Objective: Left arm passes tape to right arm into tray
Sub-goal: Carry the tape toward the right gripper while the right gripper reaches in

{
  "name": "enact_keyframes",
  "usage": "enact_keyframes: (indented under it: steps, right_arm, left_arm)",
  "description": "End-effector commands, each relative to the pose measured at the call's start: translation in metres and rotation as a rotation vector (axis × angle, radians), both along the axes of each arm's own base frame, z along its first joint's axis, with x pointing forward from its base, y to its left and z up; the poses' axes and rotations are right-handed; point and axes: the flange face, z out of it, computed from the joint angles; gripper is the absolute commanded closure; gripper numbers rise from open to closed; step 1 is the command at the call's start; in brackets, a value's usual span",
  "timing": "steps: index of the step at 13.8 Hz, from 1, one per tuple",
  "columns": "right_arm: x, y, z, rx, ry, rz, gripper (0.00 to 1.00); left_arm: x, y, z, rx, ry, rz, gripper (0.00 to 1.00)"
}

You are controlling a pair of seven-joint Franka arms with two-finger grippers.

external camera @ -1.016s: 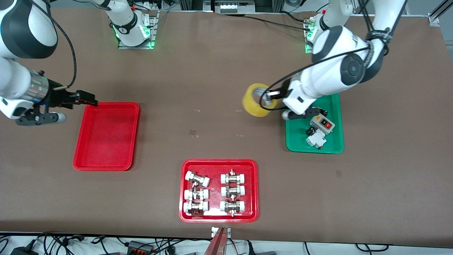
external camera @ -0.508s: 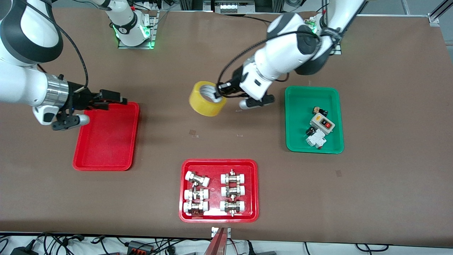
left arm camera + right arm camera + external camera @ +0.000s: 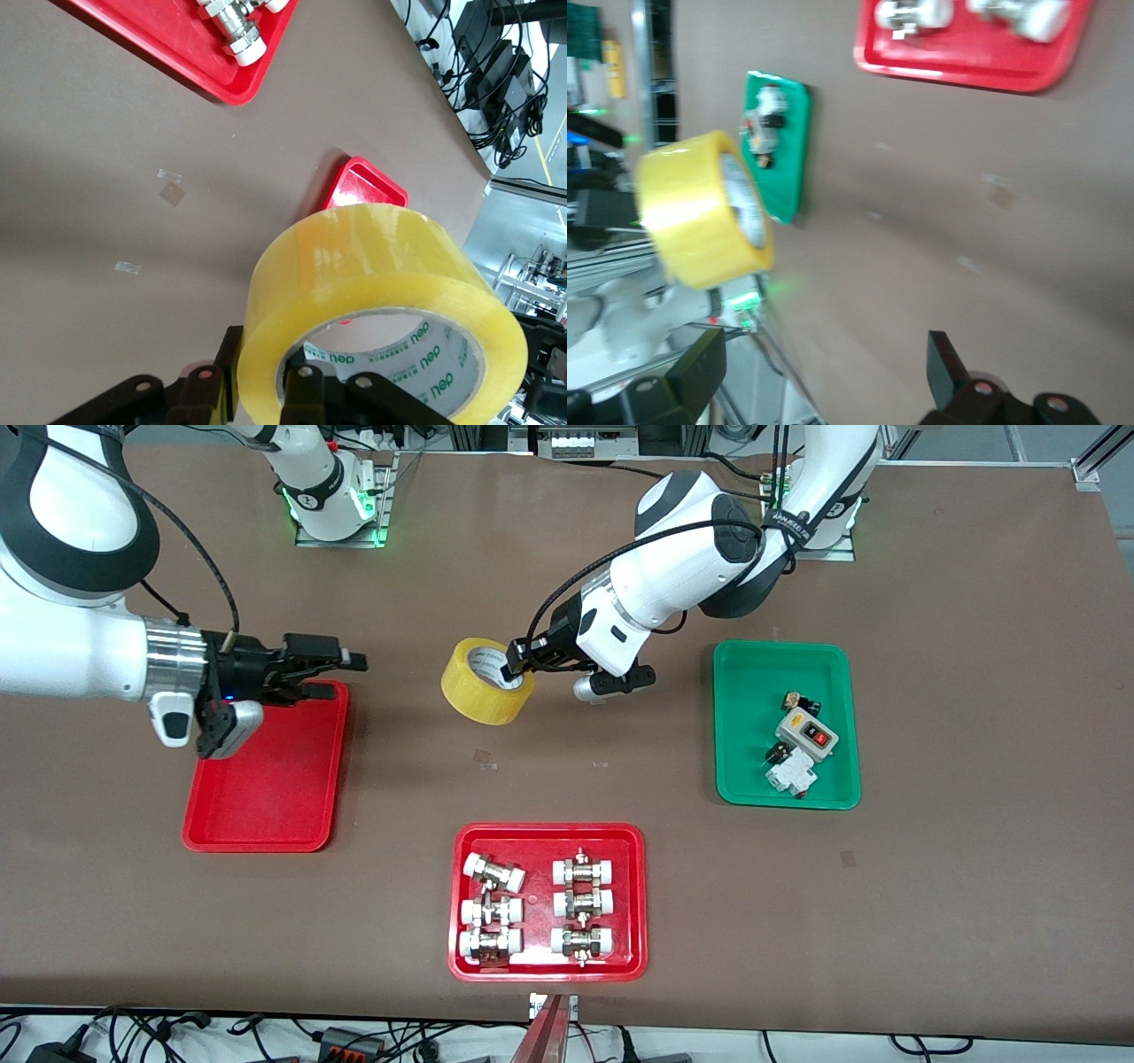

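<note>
Tape [image 3: 485, 692] held aloft in the left pincer [image 3: 517, 671]; right pincer [image 3: 341, 662] spread wide over the tray [image 3: 266, 797]

Yellow tape [image 3: 486, 681] held aloft; red tray [image 3: 266, 779] empty.

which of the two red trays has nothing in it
The red tray toward the right arm's end of the table, under the right end effector. The other red tray holds metal fittings.
</note>
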Motion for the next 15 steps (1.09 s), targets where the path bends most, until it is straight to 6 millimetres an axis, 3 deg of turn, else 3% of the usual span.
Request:
enact_keyframes:
  steps: [1, 10, 15]
  right_arm:
    - [0.0, 0.022, 0.01, 0.099, -0.023, 0.045, 0.0]
    - [0.013, 0.077, -0.007, 0.16, -0.053, 0.068, 0.0]
    - [0.016, 0.095, -0.021, 0.168, -0.066, 0.069, 0.0]
  left_arm:
    - [-0.001, -0.008, 0.011, -0.036, -0.004, -0.005, 0.98]
    - [-0.006, -0.011, 0.005, -0.026, 0.006, -0.02, 0.98]
    - [-0.007, -0.011, 0.003, -0.024, 0.008, -0.02, 0.98]
